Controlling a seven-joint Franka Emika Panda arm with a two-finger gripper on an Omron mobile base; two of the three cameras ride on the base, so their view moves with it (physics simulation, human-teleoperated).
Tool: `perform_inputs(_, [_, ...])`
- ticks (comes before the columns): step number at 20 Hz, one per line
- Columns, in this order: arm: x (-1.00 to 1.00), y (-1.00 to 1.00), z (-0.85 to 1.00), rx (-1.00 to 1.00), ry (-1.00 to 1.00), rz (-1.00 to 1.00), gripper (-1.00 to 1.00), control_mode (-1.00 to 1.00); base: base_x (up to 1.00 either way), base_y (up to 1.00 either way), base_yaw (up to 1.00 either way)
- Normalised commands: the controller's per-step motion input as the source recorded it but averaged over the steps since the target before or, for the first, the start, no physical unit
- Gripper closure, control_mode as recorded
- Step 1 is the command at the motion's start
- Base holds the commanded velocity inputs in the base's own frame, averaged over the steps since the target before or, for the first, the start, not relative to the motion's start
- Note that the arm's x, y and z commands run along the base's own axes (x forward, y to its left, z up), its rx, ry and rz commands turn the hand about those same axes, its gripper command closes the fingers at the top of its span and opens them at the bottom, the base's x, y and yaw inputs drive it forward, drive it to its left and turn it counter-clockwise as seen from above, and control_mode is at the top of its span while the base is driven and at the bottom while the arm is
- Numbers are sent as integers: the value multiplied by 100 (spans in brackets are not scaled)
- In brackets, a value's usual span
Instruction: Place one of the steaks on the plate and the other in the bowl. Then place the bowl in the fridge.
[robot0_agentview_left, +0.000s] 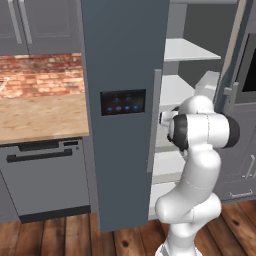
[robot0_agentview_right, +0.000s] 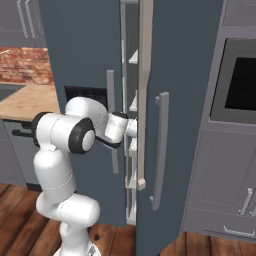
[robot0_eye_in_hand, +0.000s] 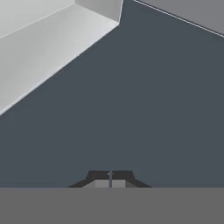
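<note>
Landmark for all entries: the fridge (robot0_agentview_left: 122, 60), slate blue-grey, 2 doors.

1. Dishwasher (robot0_agentview_left: 44, 175), low and grey, left of the fridge under the bench (robot0_agentview_left: 40, 116). Shut, not part of the job.
2. Bench, pale wood grain, left of the fridge and touching its side. No steaks, plate or bowl can be seen on the stretch in view.
3. Brick wall (robot0_agentview_left: 40, 75), red-brown, behind the bench, with grey cupboards above.
4. Fridge left door, shut, carrying a black panel (robot0_agentview_left: 123, 102) of small blue lights and a long silver handle (robot0_agentview_left: 155, 120) along its right edge.
5. Fridge interior, right of that door: white shelves (robot0_agentview_left: 187, 50) stacked one above another. No bowl is visible on the parts that show.
6. Arm, white with dark joints, standing in front of the fridge, forearm reaching into the gap beside the open door (robot0_agentview_right: 180, 100). Judged reason: it is pressing that door wider to clear a way for the bowl.
7. Gripper (robot0_eye_in_hand: 110, 177), seen from the hand: jaws clenched together, empty, facing a flat dark slate panel with a white shelf edge to the upper left.
8. Wall oven (robot0_agentview_right: 240, 82), dark glass, right of the fridge, above grey drawers.
9. Floor, reddish wood planks, in front of the fridge.
</note>
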Motion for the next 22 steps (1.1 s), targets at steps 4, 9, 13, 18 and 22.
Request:
perform_inputs(4, [-17, -75, 0, 0, 0, -10, 100, -100, 0, 0, 0])
perform_inputs(9, [-49, -99, -1, 2, 0, -22, 100, -100, 0, 0, 0])
perform_inputs(13, [-57, -100, -6, 10, 0, -26, 100, -100, 0, 0, 0])
perform_inputs(18, [-43, -100, -7, 11, 0, -20, 100, -100, 0, 0, 0])
perform_inputs(22, [-38, -39, 0, 7, -9, -7, 100, -100, 0, 0, 0])
